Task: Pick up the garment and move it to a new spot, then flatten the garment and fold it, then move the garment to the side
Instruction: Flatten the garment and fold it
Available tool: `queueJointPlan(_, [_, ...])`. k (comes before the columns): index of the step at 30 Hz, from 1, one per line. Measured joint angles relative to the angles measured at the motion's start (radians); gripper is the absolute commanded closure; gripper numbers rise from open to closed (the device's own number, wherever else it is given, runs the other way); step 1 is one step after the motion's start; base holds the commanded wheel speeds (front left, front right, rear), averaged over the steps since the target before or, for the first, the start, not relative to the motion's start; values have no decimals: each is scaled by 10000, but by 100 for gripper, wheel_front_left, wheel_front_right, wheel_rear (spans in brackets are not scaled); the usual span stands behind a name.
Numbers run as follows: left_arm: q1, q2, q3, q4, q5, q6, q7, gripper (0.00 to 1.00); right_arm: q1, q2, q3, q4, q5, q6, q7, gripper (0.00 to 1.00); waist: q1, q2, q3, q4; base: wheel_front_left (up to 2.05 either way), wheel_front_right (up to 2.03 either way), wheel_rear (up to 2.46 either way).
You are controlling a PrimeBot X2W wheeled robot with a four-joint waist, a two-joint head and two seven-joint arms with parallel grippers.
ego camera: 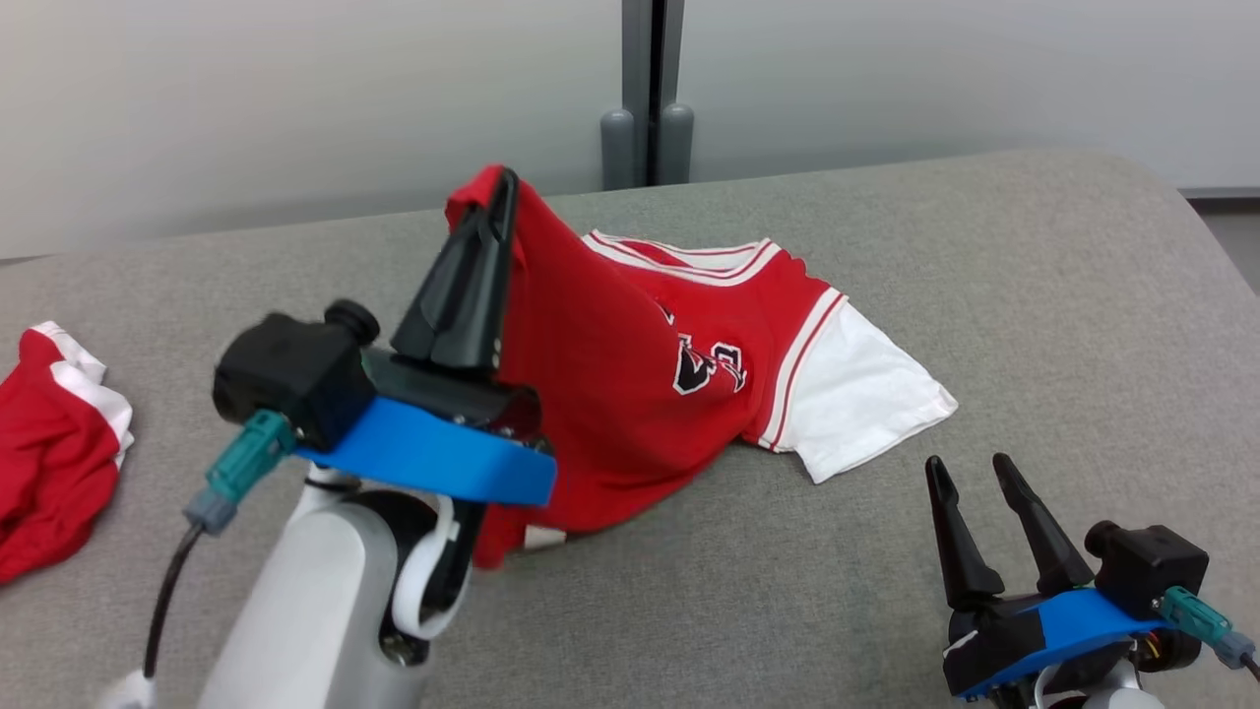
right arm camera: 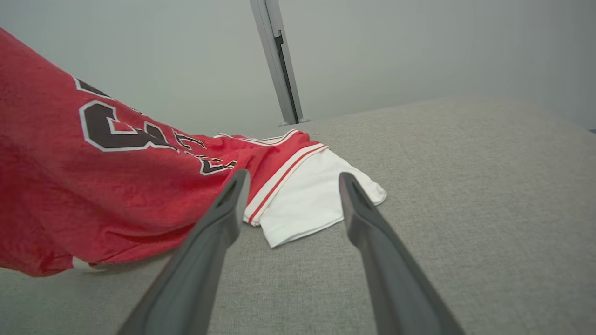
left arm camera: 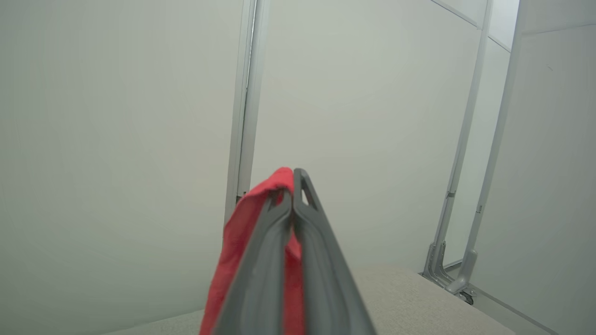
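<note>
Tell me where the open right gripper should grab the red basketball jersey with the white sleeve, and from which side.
I'd grip the white sleeve at its outer corner, coming low from the robot's right. It lies flat on the grey surface, pointing toward the right gripper, while the shut left gripper holds the red jersey by its raised edge.
</note>
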Motion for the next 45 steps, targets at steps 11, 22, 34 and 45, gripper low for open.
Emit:
queueJointPlan(11, [-2399, 2161, 857, 3565, 316, -642, 445, 100, -561, -2, 566, 12, 372, 0, -268, 0, 4, 1, 1263, -966, 0, 0, 0])
queueJointPlan(22, [-4176, 4577, 587, 5091, 1197, -957, 573, 100, -1090, -2, 1035, 800, 876, 0, -1037, 0, 4, 3, 2422, -1845, 0, 0, 0])
queueJointPlan(34, [-3561, 3764, 934, 6464, 65, -773, 412, 0, -1302, -2, 1049, 1302, 792, 0, -1216, 0, 1, 2, 1914, -1516, 0, 0, 0])
queueJointPlan(45, [-883, 2054, 1066, 5921, -922, -345, -1561, 0, -963, 2, 660, 1057, 353, 0, -784, 0, -1, 1, 735, -591, 0, 0, 0])
